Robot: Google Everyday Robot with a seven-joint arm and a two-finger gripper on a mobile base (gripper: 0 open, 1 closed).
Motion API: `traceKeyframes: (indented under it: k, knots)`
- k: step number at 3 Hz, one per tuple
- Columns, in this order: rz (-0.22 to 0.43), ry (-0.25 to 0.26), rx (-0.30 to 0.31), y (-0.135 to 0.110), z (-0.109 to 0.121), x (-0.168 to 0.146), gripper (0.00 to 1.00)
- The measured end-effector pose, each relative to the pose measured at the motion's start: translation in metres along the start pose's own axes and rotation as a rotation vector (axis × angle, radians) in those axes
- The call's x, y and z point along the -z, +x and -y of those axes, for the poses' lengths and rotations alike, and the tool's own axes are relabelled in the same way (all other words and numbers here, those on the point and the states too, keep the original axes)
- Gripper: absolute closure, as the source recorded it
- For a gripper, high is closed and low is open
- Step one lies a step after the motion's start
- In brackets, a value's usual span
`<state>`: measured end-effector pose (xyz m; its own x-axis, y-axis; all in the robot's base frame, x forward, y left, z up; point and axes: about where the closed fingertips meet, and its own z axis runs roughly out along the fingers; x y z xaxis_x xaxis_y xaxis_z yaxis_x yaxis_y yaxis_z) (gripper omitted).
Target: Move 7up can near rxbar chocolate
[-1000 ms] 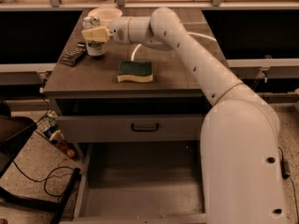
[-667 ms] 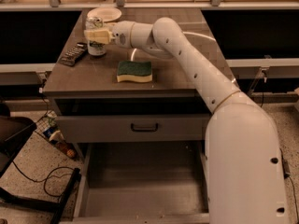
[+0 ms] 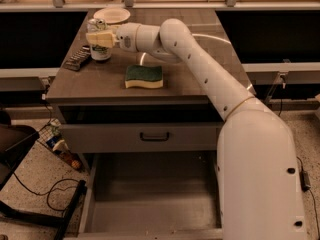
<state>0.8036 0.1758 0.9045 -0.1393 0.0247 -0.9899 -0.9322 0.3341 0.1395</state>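
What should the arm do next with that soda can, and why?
Probably finish opening the gripper and let go: it is already opening around the 7up can, which seems to stand on the table right beside the rxbar chocolate.

The arm [image 3: 200, 64] is smooth cream-white tubing with seam rings; small dark screws [image 3: 291, 170] dot its shell [image 3: 260, 184]; the yellowish claw [image 3: 100, 38] sits upper left.

gripper [image 3: 100, 38] against 7up can [image 3: 101, 54], hiding its middle; rxbar chocolate [image 3: 77, 60] print illegible
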Motion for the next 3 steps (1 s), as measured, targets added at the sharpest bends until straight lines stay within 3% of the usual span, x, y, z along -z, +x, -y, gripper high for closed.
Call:
traceKeyframes:
  k: [2, 3]
  knots:
    - [-0.001, -0.009, -0.001, 0.0010, -0.0038, -0.0053, 0.04]
    - [-0.002, -0.011, -0.002, 0.0013, -0.0050, -0.0069, 0.00]
